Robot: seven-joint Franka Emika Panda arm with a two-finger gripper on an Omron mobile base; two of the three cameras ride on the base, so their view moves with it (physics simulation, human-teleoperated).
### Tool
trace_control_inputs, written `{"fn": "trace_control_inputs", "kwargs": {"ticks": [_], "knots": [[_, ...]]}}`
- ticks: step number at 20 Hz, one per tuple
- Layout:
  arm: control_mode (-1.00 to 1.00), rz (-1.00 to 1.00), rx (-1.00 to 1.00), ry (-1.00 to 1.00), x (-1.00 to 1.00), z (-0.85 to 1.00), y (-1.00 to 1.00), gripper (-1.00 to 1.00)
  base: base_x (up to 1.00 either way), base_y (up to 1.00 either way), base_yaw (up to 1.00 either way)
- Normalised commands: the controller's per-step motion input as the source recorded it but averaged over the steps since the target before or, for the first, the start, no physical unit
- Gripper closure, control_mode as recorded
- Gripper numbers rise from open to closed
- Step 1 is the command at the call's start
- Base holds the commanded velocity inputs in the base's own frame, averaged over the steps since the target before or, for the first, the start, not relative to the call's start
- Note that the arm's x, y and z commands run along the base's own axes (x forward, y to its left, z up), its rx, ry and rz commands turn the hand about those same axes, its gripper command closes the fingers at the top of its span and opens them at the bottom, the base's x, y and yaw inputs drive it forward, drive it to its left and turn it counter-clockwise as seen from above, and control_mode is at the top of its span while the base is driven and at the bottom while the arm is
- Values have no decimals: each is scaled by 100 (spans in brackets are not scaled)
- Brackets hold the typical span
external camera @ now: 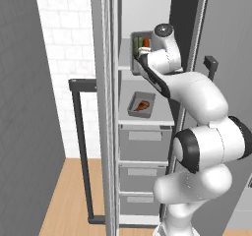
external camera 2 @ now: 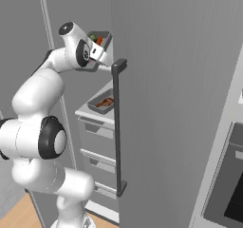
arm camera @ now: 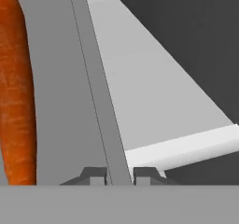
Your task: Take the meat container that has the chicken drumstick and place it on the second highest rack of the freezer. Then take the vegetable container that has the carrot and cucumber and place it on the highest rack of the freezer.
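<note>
The freezer (external camera: 110,132) stands open. My gripper (external camera: 144,54) is shut on the rim of the vegetable container (external camera: 140,45), which it holds tilted at the highest rack (external camera: 124,63). Inside lie the carrot (external camera: 146,43) and the cucumber (external camera: 136,44), as the right base view confirms for the carrot (external camera 2: 99,41) and cucumber (external camera 2: 92,37). In the hand view, both fingertips (arm camera: 95,174) pinch the container's rim (arm camera: 100,106), with the carrot (arm camera: 16,87) left of it and the rack (arm camera: 154,101) right. The meat container (external camera: 141,104) with the chicken drumstick (external camera: 142,105) rests on the second rack (external camera: 162,113).
Stacked drawers (external camera: 145,141) sit below the shelves. A freezer door with a dark bar handle (external camera: 81,146) swings out on the left, and the other door's handle (external camera 2: 117,127) stands close to my arm on the right. The black oven front (external camera 2: 228,194) is at far right.
</note>
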Motion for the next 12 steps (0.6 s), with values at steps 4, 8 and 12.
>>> {"fn": "trace_control_inputs", "kwargs": {"ticks": [4,8,12], "knots": [[-100,-11,3,0,26,32,0,100,0,0,0],[-100,-16,0,0,56,3,-3,100,0,0,0],[-100,-13,1,-1,41,-27,-10,100,0,0,0]]}}
